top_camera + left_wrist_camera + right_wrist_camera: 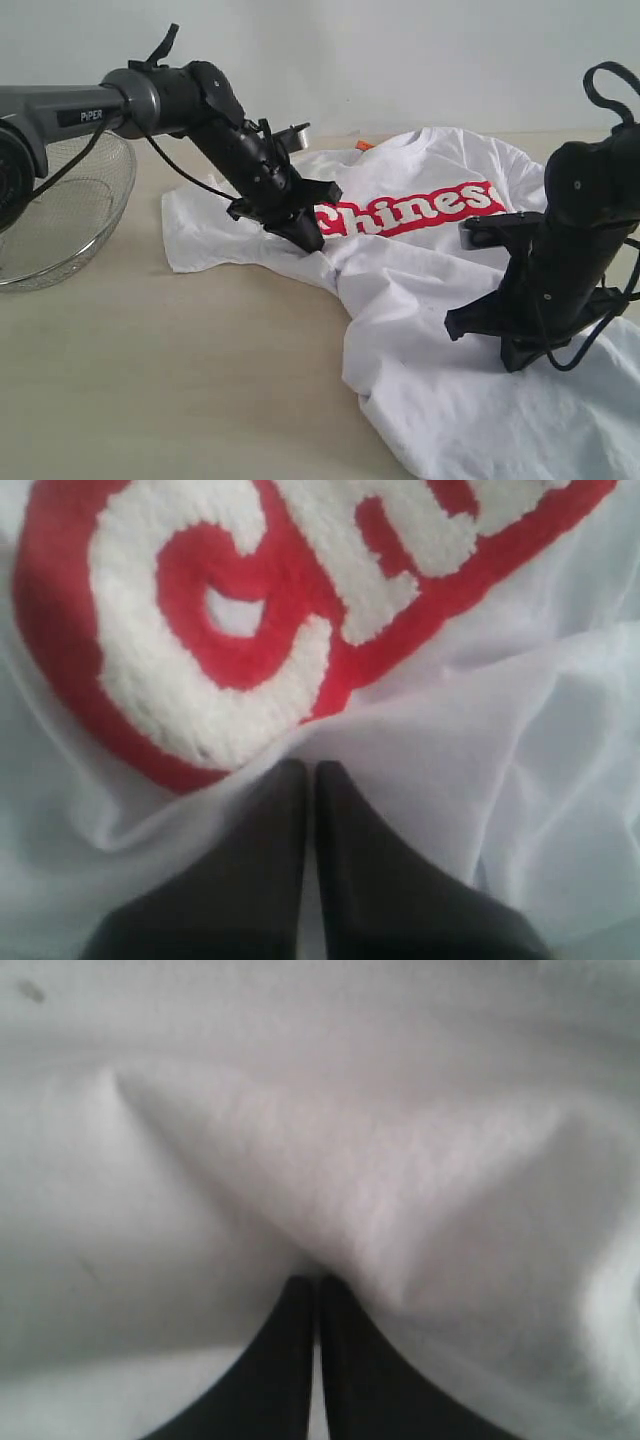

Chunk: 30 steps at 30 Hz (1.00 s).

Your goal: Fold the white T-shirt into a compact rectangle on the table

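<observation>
Exterior view: the white T-shirt (pixel 420 300) lies rumpled on the counter's (pixel 180 380) right half, its long axis running from the far neck toward the near right corner. The left tool (pixel 308 236), arm pitched steeply down, pinches cloth just beside the red band (pixel 410 212). The right tool (pixel 515 355), nearer the hem, pinches a fold too.
</observation>
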Motion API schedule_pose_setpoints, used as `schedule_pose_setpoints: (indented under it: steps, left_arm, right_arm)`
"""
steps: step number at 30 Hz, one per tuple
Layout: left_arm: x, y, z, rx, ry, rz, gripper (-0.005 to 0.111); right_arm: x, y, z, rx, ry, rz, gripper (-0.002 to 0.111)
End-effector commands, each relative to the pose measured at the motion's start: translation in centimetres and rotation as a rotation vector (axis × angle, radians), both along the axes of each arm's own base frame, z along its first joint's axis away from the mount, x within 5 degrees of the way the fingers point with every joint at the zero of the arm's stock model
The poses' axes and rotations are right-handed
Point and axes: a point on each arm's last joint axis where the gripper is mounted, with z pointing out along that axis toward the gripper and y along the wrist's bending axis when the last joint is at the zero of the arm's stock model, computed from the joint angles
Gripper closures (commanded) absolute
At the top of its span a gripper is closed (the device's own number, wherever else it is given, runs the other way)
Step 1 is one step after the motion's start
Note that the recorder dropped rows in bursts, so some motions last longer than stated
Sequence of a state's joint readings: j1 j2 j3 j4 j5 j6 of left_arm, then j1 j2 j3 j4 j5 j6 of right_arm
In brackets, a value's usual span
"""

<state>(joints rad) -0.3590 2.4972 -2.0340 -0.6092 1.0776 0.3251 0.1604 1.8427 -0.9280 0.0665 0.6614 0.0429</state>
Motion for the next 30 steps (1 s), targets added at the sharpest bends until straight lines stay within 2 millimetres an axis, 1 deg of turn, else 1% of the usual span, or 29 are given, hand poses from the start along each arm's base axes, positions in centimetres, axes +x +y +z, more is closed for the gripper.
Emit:
schedule_pose_setpoints:
  steps: [1, 5, 9, 15, 20, 25, 28, 30]
  left_arm:
    - [-0.1, 0.3, -0.4, 0.064, 0.003, -0.021, 0.102]
    - [-0.2, 1.0, -0.7, 0.126, 0.008, -0.036, 0.102]
    - [-0.3, 1.8, -1.1, 0.227, 0.011, -0.067, 0.102]
    - [-0.1, 3.0, -1.3, 0.319, 0.007, -0.055, 0.102]
    - [0.6, 5.3, -1.3, 0.325, 0.033, -0.008, 0.102]
    - [1.4, 7.8, -1.3, 0.325, 0.045, 0.048, 0.102]
    - [1.7, 8.3, -1.3, 0.32, 0.04, 0.061, 0.102]
    - [1.9, 8.2, -1.1, 0.312, 0.024, 0.068, 0.102]
  right_arm:
    - [0.2, 0.2, -0.1, 0.024, -0.018, -0.003, 0.108]
    - [0.3, 0.2, -0.1, 0.031, -0.022, -0.005, 0.108]
    - [0.3, 0.3, -0.1, 0.033, -0.021, -0.007, 0.108]
    - [0.1, 0.3, -0.1, 0.036, -0.005, -0.01, 0.108]
    - [0.1, 0.4, -0.1, 0.046, 0.001, -0.014, 0.108]
    - [0.1, 0.9, 0.1, 0.11, -0.002, -0.009, 0.108]
    - [0.1, 1.6, 0.9, 0.182, -0.031, -0.005, 0.108]
    - [0.1, 2.0, 1.5, 0.239, -0.047, 0.005, 0.108]
